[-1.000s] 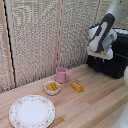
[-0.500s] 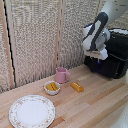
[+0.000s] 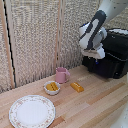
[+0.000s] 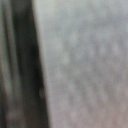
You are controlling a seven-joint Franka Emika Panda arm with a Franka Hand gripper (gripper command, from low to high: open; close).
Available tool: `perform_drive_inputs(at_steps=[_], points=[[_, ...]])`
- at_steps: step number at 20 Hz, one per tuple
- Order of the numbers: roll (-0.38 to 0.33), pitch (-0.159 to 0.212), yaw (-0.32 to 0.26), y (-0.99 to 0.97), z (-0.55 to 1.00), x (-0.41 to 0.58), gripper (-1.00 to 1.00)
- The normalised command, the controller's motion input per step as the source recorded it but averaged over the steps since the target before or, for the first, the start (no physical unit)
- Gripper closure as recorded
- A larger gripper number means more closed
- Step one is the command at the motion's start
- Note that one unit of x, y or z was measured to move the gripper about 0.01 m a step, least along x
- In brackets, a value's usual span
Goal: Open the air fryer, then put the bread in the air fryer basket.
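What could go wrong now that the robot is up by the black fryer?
The tool sits right against the air fryer, and the handle is hidden, so it might miss or bump. The wrist view is pure blur, no help. Later, reaching for the bread could knock the pink mug or bowl.

The exterior view looks slightly down across the wooden table [image 3: 95, 105] toward a woven screen [image 3: 35, 40], taking in the scene from moderate distance. The wrist view sits very close to blurred grey and dark surfaces; no shared part is recognisable.

White rounded arm [image 3: 102, 20] segments, dark joint bands, pale claw [image 3: 95, 54].
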Motion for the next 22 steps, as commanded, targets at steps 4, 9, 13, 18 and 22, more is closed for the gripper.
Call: perform_drive_inputs(at_steps=[4,9,13,18,22], points=[[-0.041,-0.081,0.0,0.7,0.01,-0.629,1.0],[-0.083,-0.047,0.0,0.49,-0.17,-0.466,1.0],[-0.022,0.033,0.0,0.33,-0.36,-0.069,1.0],[-0.01,0.005,-0.002,0.21,-0.41,-0.001,1.0],[0.01,0.0,-0.036,0.01,-0.04,0.009,1.0]])
